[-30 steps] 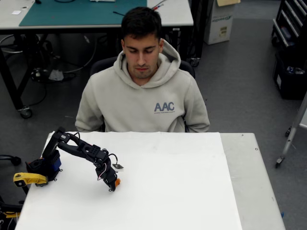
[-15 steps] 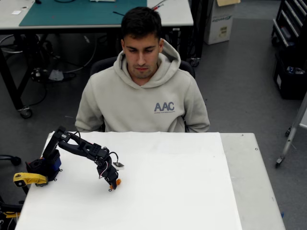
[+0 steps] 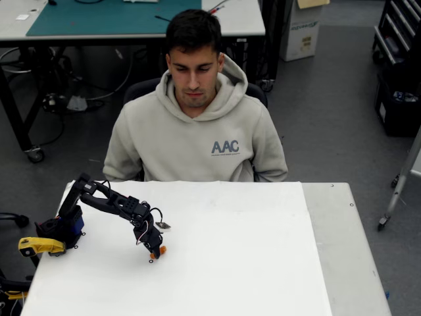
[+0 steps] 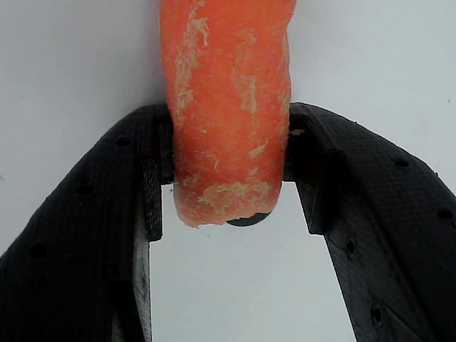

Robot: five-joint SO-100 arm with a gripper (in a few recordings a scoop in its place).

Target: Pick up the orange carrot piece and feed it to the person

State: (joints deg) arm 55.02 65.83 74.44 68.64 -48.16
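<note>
On the left side of the white table point(image 3: 263, 263) in the overhead view, the black arm reaches down and rightward from its base, its gripper point(image 3: 156, 252) low over the surface and closed on the orange carrot piece point(image 3: 158, 251), a small orange spot at the fingertips. In the wrist view the two black fingers point(image 4: 149, 192) press against either side of the stub, which runs lengthwise away from the camera, its cut end point(image 4: 221, 203) sitting between the pads and the rest sticking out past the tips. Whether the piece is touching the tabletop or just clear of it cannot be told. Further right and beyond the table's far edge sits the person point(image 3: 197, 125) in a pale hoodie, head bowed toward the table. From the gripper, the face lies up and to the right, well apart; the carrot's free end would likely have to swing that way.
</note>
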